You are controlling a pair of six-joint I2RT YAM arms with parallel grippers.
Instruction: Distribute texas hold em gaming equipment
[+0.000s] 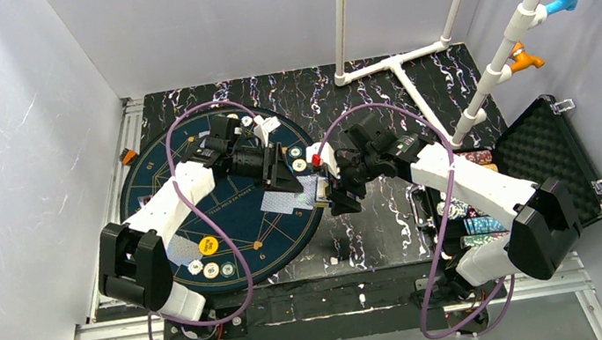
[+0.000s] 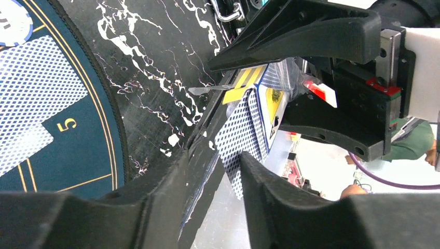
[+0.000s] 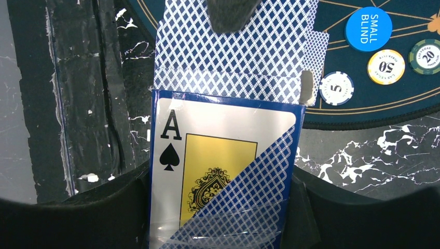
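Fingertip (image 3: 228,15) of the left tool (image 2: 223,166) covers the top edge of the fanned playing cards (image 3: 233,57); whether that tool pinches them I cannot tell. Right tool (image 1: 339,191) clamps the ace-of-spades card box (image 3: 207,155) above the desk (image 3: 373,150) by the mat's (image 3: 337,13) edge. The box's lower end is cut off. Its long axis and open mouth point toward the left tool.

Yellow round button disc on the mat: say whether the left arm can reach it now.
Probably, once free: the yellow round button disc lies uncovered near its base, but the left gripper straddles pale-blue patterned cards in the blue card box held by the right gripper.
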